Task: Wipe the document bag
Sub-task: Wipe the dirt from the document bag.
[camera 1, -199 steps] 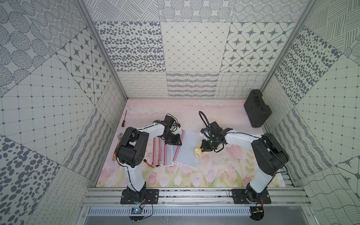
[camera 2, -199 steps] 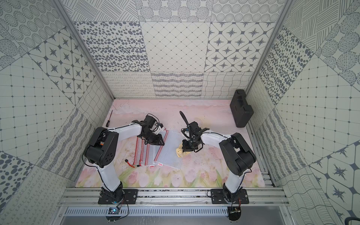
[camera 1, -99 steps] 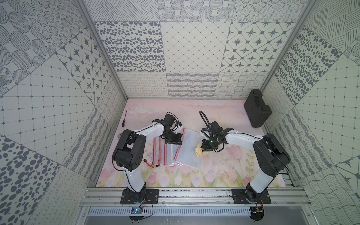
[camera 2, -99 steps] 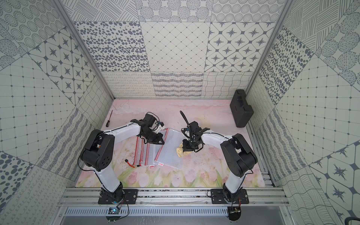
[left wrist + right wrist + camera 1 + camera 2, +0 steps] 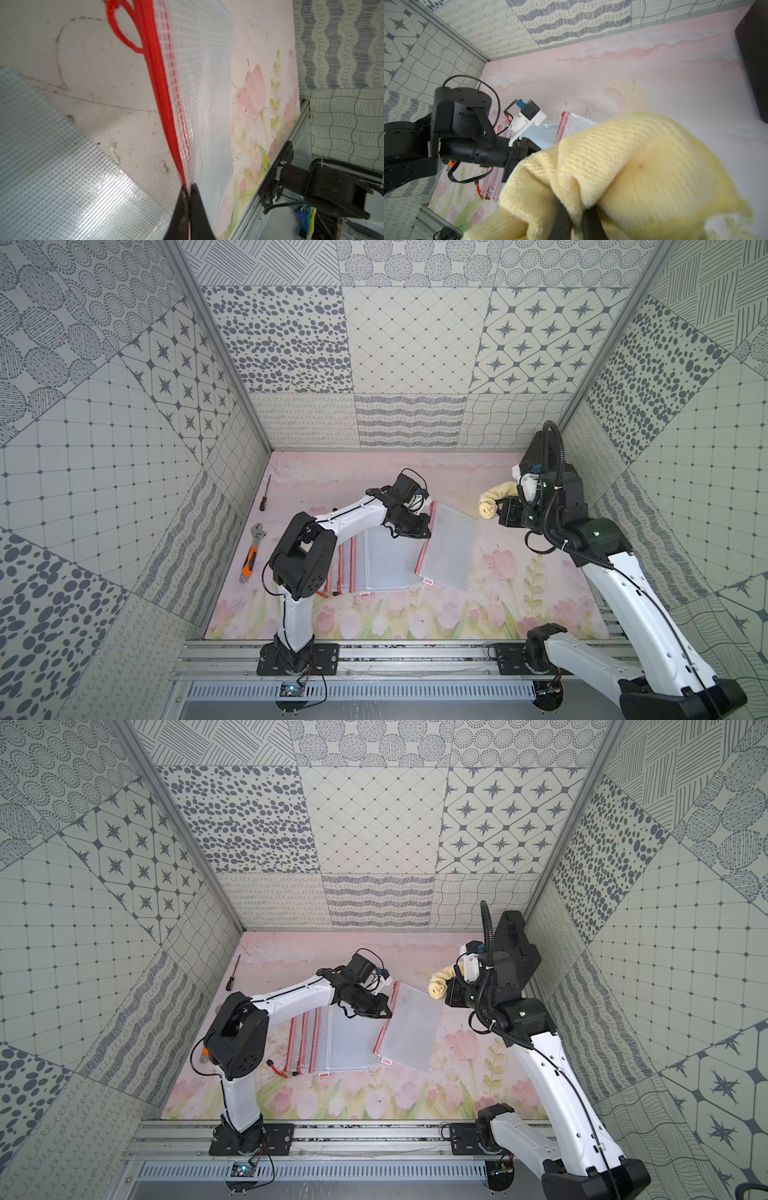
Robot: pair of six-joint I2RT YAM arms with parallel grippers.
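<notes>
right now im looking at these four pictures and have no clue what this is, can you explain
It is a robot with two white-and-black arms bolted to a rail at the table's edge. Two pictures look down from overhead; the other two come from a camera on each wrist. The left gripper is shut on the red zipper edge of a clear mesh document bag, tilting that edge up off the flowered table. The right gripper is shut on a yellow cloth, held up beside the bag. More bags lie stacked flat; a wrench and screwdriver lie near the left wall.
</notes>
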